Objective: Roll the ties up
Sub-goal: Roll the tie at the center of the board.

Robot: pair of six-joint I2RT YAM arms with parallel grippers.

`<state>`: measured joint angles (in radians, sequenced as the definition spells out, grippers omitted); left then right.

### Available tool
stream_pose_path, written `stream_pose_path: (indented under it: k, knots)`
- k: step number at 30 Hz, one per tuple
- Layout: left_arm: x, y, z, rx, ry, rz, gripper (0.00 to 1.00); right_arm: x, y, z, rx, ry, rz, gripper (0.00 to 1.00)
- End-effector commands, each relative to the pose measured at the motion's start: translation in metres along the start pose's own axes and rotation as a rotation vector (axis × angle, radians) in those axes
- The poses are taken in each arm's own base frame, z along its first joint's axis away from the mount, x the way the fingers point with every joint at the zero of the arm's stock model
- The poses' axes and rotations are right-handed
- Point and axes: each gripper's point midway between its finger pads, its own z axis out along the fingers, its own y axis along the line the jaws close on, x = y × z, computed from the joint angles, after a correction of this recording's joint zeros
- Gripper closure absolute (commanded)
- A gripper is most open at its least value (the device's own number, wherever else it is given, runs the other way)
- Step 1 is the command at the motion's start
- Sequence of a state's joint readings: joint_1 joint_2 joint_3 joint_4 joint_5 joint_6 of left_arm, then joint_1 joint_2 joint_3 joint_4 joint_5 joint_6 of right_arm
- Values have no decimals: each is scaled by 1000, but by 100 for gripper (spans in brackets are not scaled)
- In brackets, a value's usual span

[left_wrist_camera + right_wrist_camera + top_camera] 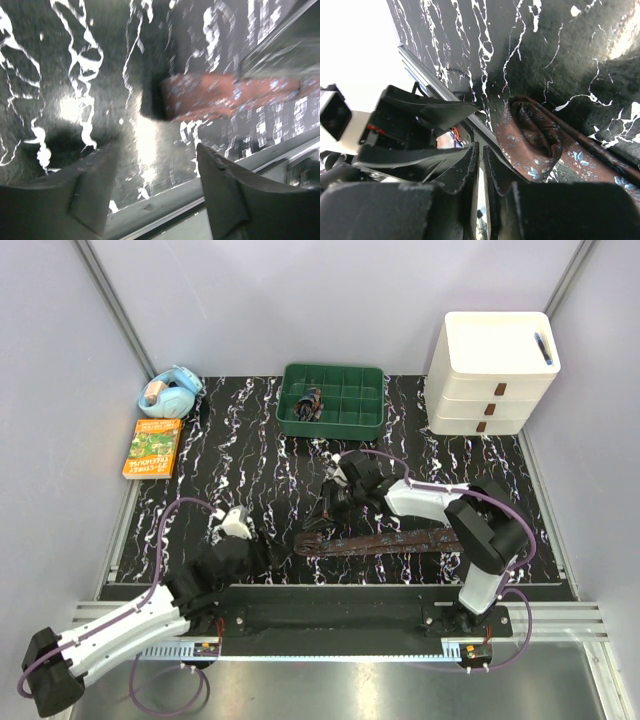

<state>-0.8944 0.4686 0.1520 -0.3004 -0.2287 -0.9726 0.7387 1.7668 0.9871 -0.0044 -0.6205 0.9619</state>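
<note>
The tie (385, 540) lay along the tabletop (250, 455) (one end bunched); the left hand (156, 150) gaped empty, the right hand (481, 152) nearly closed, gripping nothing.

The tie (380, 540) is showing matt brown cloth; the mat (250, 455) is gleaming glossy, smooth; the drawer unit (495, 355) is presenting smooth white plastic.

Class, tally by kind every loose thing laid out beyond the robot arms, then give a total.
Green plastic compartment tray: 1
Dark brown patterned cloth ties: 2 (one lying on the black marbled mat, one seemingly bundled in the tray)
White three-drawer box: 1
Small blue item atop that box: 1
Orange-and-green book: 1
Light blue rounded object: 1
Total: 7
</note>
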Motion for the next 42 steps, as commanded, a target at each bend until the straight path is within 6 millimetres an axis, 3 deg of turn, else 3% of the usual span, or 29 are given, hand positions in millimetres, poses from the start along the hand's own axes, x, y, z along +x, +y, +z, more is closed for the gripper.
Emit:
stream_pose_path:
  k: [1, 24, 31, 34, 42]
  knots:
    - [-10, -6, -1, 34, -34, -18, 25, -3, 19, 4, -92, -33, -4, 86]
    - [-17, -12, 8, 18, -34, -24, 30, 20, -29, 7, 1, -48, 19, 91]
    - [-17, -24, 14, 74, -27, -45, 17, 20, -35, 9, 19, -44, 11, 91]
    - [-15, -26, 19, 78, -20, -56, 16, 20, -37, 11, 21, -41, 12, 92]
    - [-15, -26, 38, 70, -23, -134, 26, 21, -41, 11, 27, -41, 6, 98]
